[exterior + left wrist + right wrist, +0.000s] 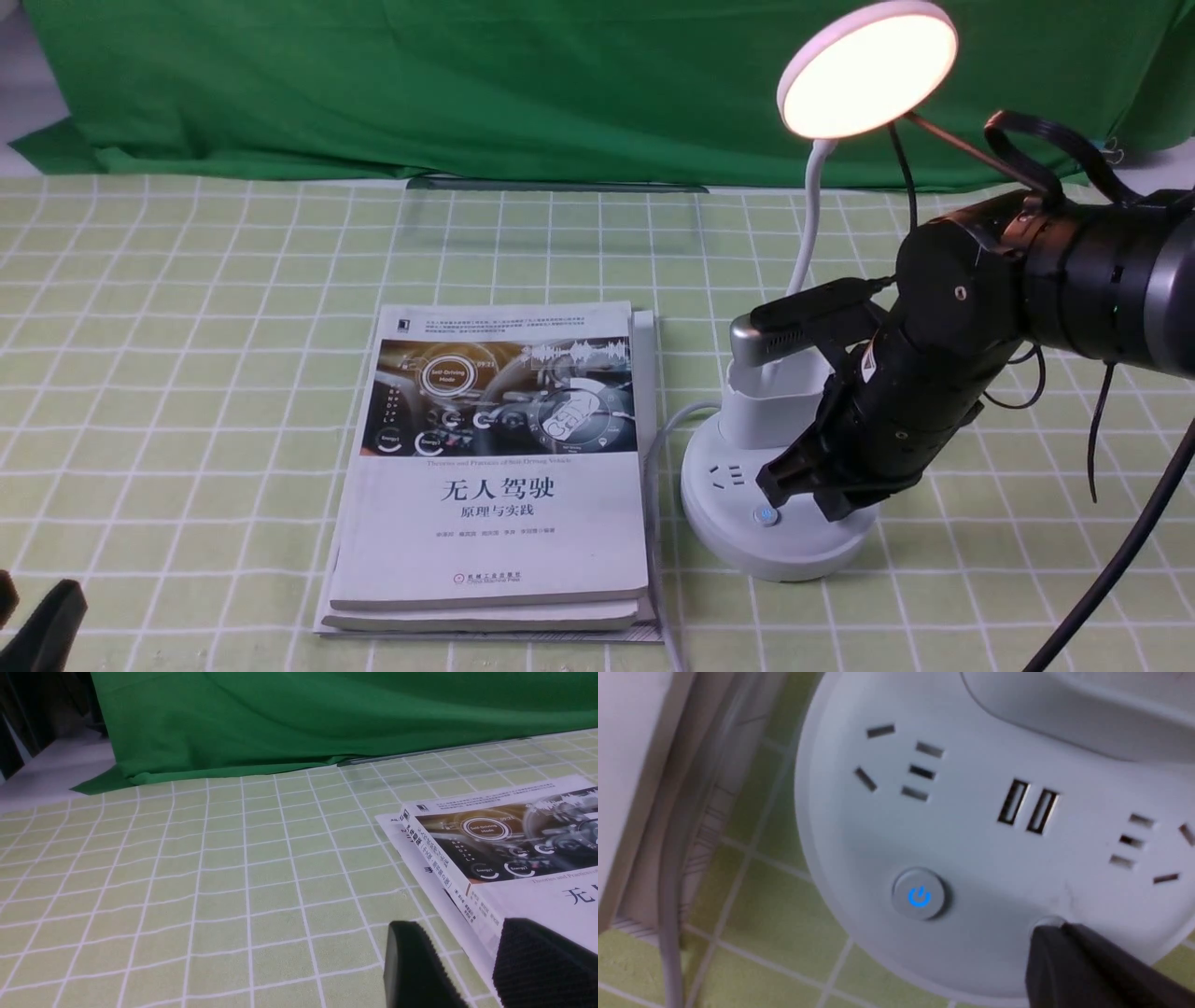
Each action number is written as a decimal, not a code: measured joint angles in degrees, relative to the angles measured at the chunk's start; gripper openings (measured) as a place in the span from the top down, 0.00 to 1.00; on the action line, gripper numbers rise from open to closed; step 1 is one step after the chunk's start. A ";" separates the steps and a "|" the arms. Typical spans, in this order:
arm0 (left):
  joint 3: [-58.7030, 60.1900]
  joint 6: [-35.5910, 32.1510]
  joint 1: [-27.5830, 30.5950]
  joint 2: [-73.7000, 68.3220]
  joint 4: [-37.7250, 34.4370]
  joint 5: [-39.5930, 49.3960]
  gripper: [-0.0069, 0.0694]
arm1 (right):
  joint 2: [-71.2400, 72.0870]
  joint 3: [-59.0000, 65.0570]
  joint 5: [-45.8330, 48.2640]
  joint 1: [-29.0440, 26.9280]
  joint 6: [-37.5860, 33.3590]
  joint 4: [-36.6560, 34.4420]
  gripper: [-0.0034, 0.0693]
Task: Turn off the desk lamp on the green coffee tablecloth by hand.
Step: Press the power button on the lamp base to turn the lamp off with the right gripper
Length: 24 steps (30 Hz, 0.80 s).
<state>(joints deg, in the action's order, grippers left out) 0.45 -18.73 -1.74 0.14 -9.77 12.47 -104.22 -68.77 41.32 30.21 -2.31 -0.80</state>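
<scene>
The right gripper (1048,940), jaws closed, rested its tip on the base of the lit desk lamp (962,830). The left gripper (462,938) stood open over the tablecloth (187,882).

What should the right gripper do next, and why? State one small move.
Probably press straight down. The right gripper, shut, has its tip at a second round button on the base of the desk lamp, beside the blue-lit power button. The lamp head is glowing, so the lamp is not off yet. Whether the tip already touches that button, I cannot tell.
</scene>
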 joint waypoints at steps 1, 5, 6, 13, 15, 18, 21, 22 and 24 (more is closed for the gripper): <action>0.00 0.00 0.00 0.00 0.00 0.00 0.59 | 0.00 0.00 0.24 0.00 0.00 -0.08 0.89; 0.00 0.00 0.00 0.00 0.00 0.00 0.59 | 0.00 0.00 0.27 0.00 0.07 -0.06 0.89; 0.00 0.00 0.00 0.00 0.00 0.00 0.59 | 0.00 0.00 0.27 0.00 0.27 -0.06 0.89; 0.00 0.00 0.00 0.00 0.00 0.00 0.59 | 2.57 2.49 -1.53 -0.17 2.31 -0.06 0.89; 0.00 0.00 0.00 0.00 0.00 0.00 0.59 | 4.59 5.02 -4.56 -0.67 2.62 -0.10 0.89; 0.00 0.00 0.00 0.00 0.00 0.00 0.59 | 5.34 6.59 -6.85 -1.53 3.52 -0.10 0.89; 0.00 0.00 0.00 0.00 0.00 0.00 0.59 | 5.34 7.03 -9.20 -1.96 4.08 -0.20 0.89; 0.00 0.00 0.00 0.00 0.00 0.00 0.59 | 5.34 7.03 -9.78 -1.96 4.15 -0.52 0.89; 0.00 0.00 0.00 0.00 0.00 0.00 0.59 | 5.34 7.03 -10.42 -2.10 4.45 -0.88 0.89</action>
<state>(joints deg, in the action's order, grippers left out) 0.45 -18.73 -1.74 0.14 -9.77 12.47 -98.88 -61.74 30.90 28.11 2.13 -1.68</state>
